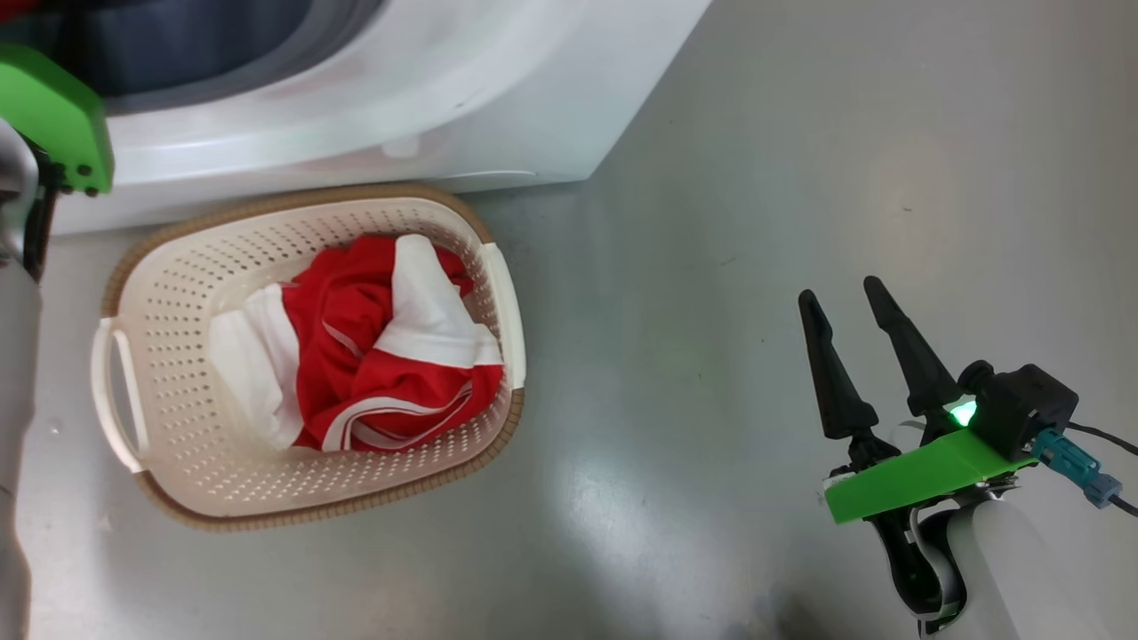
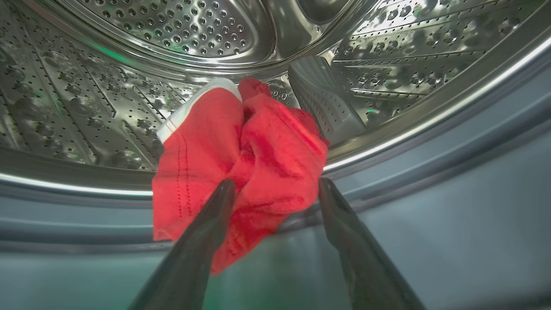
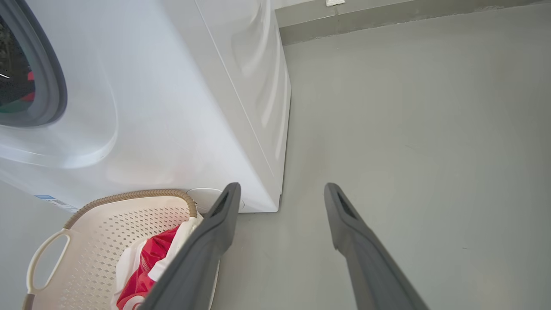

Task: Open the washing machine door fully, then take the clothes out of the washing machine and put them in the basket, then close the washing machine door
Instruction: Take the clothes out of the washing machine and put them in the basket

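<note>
**Left fingers around a garment at the drum mouth; right gripper idle over the floor**

The washing machine (image 1: 356, 116) is cut off at the top of the head view, so only its lower front and a dark slice of the opening show. From the left wrist, the steel drum (image 2: 172, 26) curves beyond the fingertips, and the grey rubber ring (image 2: 430, 193) runs under and beside the fingers.

The grey floor (image 1: 711, 222) lies bare ahead of the right gripper's fingers and to their outer side. This is the widest free room, bounded by the machine's corner on their inner side.

The basket (image 1: 178, 267) stands on the floor just in front of the machine, well apart from the right fingers on their inner side. Its far rim looks close to the machine's base, though I cannot tell if they touch. Red and white clothes (image 1: 356, 356) lie bunched in it. The right wrist view has them partly hidden behind one finger.

A red garment (image 2: 241, 163) with a white edge sits at the drum's lip between the fingers of the left gripper (image 2: 276, 183). These are spread wide and not clamped. One finger crosses in front of the cloth and the other stands at its edge; the cloth's lower part is hidden there, so contact is probably light at most.

The right gripper (image 1: 840, 292) hangs over the floor with its fingers parted, holding nothing.
</note>
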`<state>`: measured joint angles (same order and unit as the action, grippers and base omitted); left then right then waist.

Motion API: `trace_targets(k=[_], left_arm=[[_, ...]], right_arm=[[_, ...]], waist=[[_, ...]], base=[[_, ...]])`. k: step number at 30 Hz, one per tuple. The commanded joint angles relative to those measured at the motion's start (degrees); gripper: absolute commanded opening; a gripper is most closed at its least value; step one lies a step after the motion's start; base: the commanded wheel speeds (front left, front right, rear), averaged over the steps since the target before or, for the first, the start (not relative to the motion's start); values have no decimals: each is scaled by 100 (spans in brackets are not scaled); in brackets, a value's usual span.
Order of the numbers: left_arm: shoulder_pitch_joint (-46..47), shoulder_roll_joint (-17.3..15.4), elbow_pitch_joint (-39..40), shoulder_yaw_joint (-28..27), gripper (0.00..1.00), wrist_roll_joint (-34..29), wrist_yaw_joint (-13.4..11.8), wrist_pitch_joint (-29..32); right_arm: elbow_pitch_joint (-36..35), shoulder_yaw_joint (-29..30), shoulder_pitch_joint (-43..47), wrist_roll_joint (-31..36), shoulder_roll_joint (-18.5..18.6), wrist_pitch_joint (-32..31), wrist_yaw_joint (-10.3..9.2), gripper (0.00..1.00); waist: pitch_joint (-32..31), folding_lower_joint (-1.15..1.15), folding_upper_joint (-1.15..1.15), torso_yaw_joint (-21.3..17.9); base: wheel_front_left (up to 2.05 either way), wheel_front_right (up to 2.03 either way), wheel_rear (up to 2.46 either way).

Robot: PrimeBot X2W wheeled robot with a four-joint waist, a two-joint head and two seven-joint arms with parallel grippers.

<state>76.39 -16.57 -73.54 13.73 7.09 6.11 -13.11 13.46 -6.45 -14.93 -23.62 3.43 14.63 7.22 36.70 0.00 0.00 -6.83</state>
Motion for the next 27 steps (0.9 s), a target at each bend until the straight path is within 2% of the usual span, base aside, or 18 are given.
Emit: trace_targets(k=[1, 6, 7, 9, 10, 19, 27], left_arm=[[88, -341, 60, -42, 100, -21, -54, 10], [131, -452, 17, -3, 98, -12, -111, 40], [136, -465, 12, 5, 42, -8, -119, 40], [153, -490, 4, 22, 6, -4, -140, 22], [159, -492, 1, 27, 0, 4, -146, 10], [-5, -295, 292, -188, 0, 332, -199, -179], [-879, -159, 1814, -713, 0, 650, -249, -187]], right_arm=[[-133, -143, 21, 65, -10, 37, 26, 100], [-146, -172, 6, 64, -21, 37, 26, 100], [-148, -176, 2, 62, -22, 37, 26, 100], [-152, -176, -3, 61, -25, 37, 26, 100], [-156, -167, -5, 63, -27, 37, 26, 100], [-151, -90, -38, 104, -35, 37, 26, 100], [-164, 6, 18, 137, -20, 37, 26, 100]], waist=[[60, 0, 0, -57], [112, 0, 0, -115], [118, 0, 0, -123], [125, 0, 0, -130], [127, 0, 0, -126], [69, 0, 0, 43], [-74, 0, 0, 259]], base=[[0, 0, 0], [0, 0, 0], [0, 0, 0], [0, 0, 0], [0, 0, 0], [0, 0, 0], [0, 0, 0]])
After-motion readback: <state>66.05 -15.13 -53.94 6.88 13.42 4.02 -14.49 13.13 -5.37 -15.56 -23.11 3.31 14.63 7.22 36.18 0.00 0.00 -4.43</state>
